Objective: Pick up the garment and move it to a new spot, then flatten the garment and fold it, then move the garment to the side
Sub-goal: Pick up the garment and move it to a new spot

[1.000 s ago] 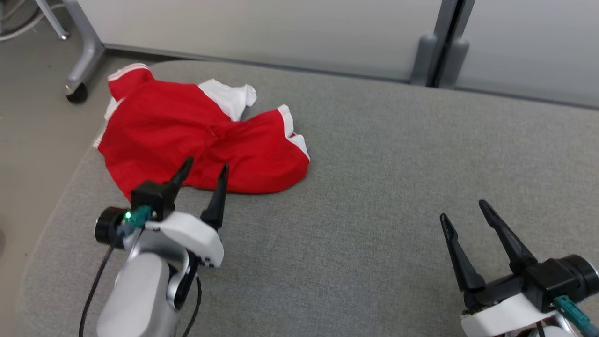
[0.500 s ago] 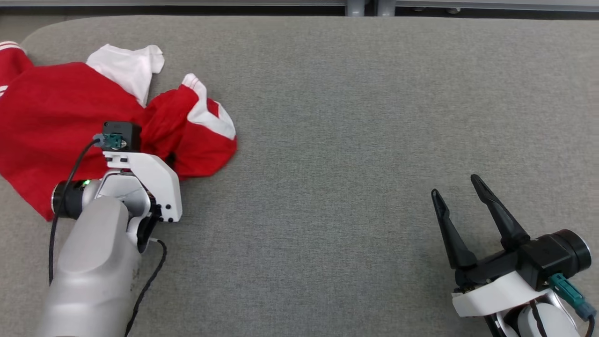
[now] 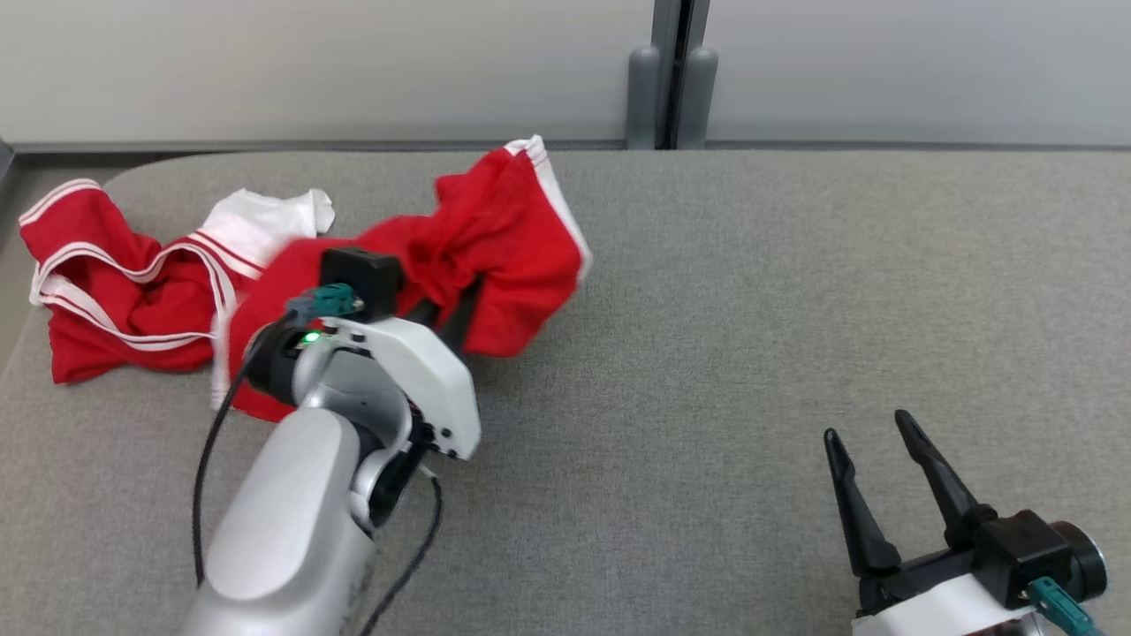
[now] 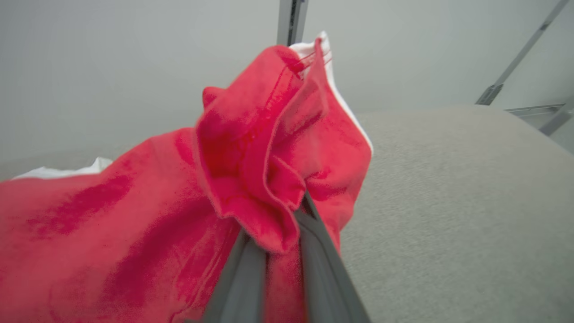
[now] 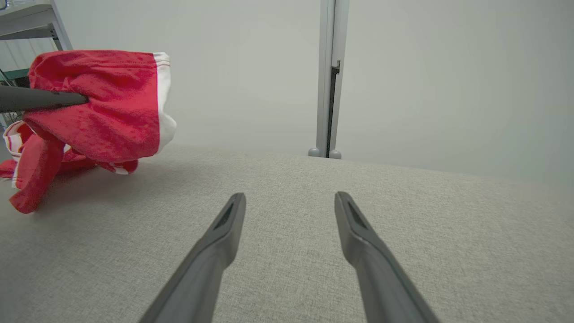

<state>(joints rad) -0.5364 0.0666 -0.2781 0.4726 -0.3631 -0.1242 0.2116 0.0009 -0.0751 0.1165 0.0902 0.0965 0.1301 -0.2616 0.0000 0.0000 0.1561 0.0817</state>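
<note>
The garment is red with white stripes and trim, and lies bunched at the left of the grey table. My left gripper is shut on a fold of the garment and holds that part lifted off the surface; the rest trails down to the left. In the right wrist view the raised garment hangs at the far left, with the left gripper's dark fingers pinching it. My right gripper stands open at the lower right, nothing between its fingers, well apart from the cloth.
The grey fabric table spreads wide to the right of the garment. A pale wall panel with a grey post runs behind the far edge. The table's left edge lies close to the trailing cloth.
My left gripper has closed on the garment and lifted part of it up and to the right. The head camera has shifted. The right gripper stays open.
</note>
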